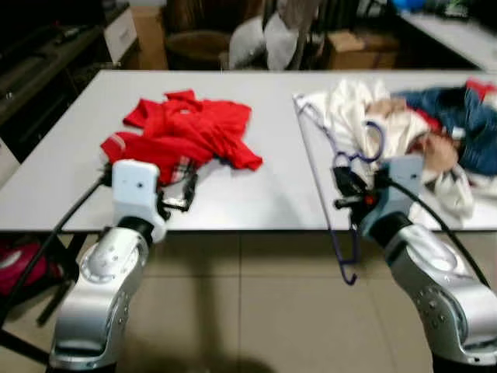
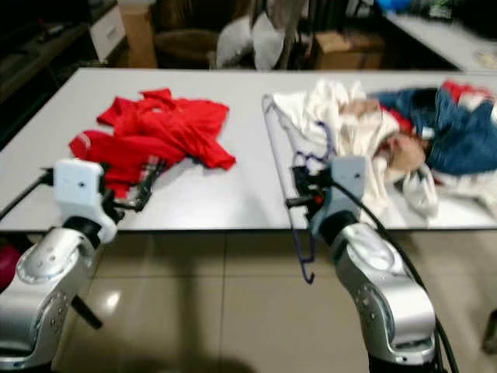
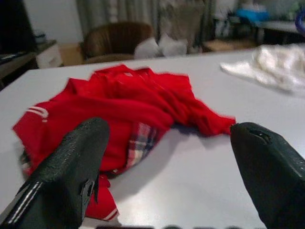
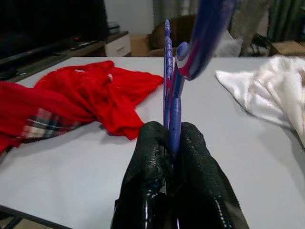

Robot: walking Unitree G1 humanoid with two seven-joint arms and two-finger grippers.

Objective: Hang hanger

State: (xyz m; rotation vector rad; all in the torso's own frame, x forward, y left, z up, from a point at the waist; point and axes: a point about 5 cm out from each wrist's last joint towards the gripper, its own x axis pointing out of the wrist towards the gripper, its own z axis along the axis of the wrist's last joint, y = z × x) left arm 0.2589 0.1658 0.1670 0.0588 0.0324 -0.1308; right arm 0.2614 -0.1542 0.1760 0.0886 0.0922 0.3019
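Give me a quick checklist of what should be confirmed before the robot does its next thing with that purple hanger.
1. Right claw shut on the purple hanger: ok, fingers pinch it tightly.
2. Hanger free of the pile of clothes: ok, it is held up in the air, clear of the white cloth.
3. Left claw open and empty: ok, fingers spread wide.
4. Red shirt within the left claw's reach: ok, it lies crumpled on the table just ahead.
5. A rail or hook to hang on: cannot tell.
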